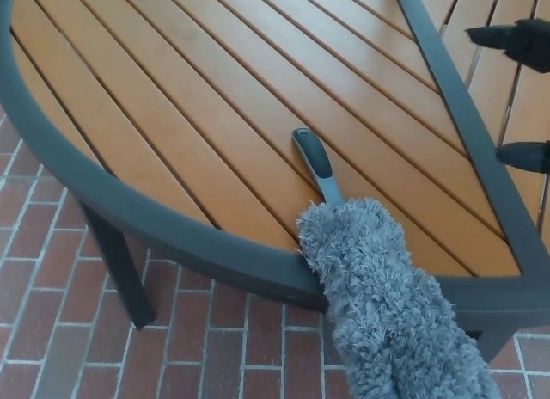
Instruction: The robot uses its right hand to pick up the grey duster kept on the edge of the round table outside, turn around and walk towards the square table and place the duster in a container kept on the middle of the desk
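Observation:
The grey duster (pixel 378 287) lies on the near edge of the round slatted table (pixel 172 236). Its fluffy head hangs over the dark rim toward the bricks, and its grey handle (pixel 314 164) rests on the orange slats, pointing away from me. At the right edge of the head view my right hand (pixel 521 94) comes in, with two black fingertips (pixel 507 36) spread apart and nothing between them. It hovers well to the right of and beyond the handle, not touching the duster. My left hand does not show.
A dark metal crossbar (pixel 464 124) runs diagonally across the tabletop on the right. A dark table leg (pixel 120 261) stands at lower left on the red brick paving (pixel 51 330).

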